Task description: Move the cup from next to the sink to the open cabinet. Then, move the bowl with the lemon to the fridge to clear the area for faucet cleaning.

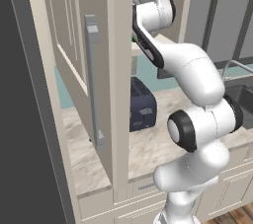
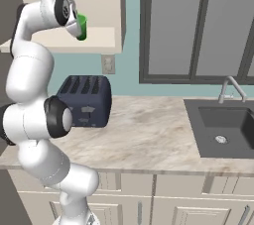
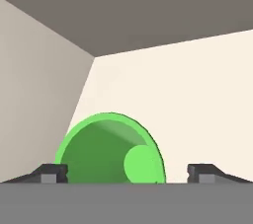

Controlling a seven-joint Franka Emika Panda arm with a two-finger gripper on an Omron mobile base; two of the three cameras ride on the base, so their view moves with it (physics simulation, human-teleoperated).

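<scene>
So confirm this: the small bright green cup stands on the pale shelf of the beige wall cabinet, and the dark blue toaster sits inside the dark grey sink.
Wrong on the toaster. The dark blue toaster sits on the marble counter, well left of the dark grey sink, as the right base view shows. The small bright green cup does stand on the beige wall cabinet's pale shelf.

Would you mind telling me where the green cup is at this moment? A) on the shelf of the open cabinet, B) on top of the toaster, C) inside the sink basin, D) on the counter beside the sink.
A: in the right base view the cup stands on the pale shelf of the open cabinet, high above the toaster and well away from the sink.
</scene>
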